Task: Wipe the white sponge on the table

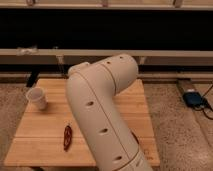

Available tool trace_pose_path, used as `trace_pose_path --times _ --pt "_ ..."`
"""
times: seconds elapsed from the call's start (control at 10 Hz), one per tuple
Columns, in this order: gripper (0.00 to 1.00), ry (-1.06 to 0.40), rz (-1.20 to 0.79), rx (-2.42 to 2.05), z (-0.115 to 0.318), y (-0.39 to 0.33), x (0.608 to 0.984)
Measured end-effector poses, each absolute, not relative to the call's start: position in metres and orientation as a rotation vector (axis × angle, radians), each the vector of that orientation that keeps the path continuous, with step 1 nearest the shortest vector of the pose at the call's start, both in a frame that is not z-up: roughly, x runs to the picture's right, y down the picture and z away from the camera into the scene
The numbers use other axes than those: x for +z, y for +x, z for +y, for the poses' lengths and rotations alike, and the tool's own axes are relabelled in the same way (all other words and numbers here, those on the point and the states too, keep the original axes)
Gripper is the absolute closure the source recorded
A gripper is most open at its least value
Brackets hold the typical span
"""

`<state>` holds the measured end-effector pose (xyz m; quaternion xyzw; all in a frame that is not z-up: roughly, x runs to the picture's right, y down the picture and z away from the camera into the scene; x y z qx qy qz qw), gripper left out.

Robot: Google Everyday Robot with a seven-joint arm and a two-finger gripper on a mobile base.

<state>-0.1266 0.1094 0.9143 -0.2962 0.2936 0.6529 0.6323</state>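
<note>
Start your check at the left of the table (36, 134). A white paper cup (37, 98) stands upright near the back-left corner. Nearer the front edge, a red-brown elongated object (67, 137) lies flat on the planks, well apart from the cup. Neither of these is your target, so treat both as things to steer clear of when you sweep.

The white sponge shows nowhere on the visible wood. My judgement is that it sits behind the robot arm (100, 112), whose thick cream link fills the middle of the view and hides much of the tabletop. Find the sponge before you commit to any descent. When you wipe, press it flat on the wood and use short, even strokes along the grain. Keep the strokes away from the cup side, because a light paper cup would tip at a nudge.

The gripper does not show in this view either. It lies somewhere past the arm's bulk or beyond the frame, so I cannot tell how it is set or whether it holds or touches anything. To the right, the bare strip of table beside the arm shows no sponge.
</note>
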Motion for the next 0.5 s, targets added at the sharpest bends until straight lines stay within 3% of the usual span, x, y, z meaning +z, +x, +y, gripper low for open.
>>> trace_pose_path --times 0.1,0.5 --pt "0.97 -0.679 0.676 1.498 0.11 -0.123 0.913" --pt "0.98 -0.661 0.686 1.565 0.109 -0.101 0.897"
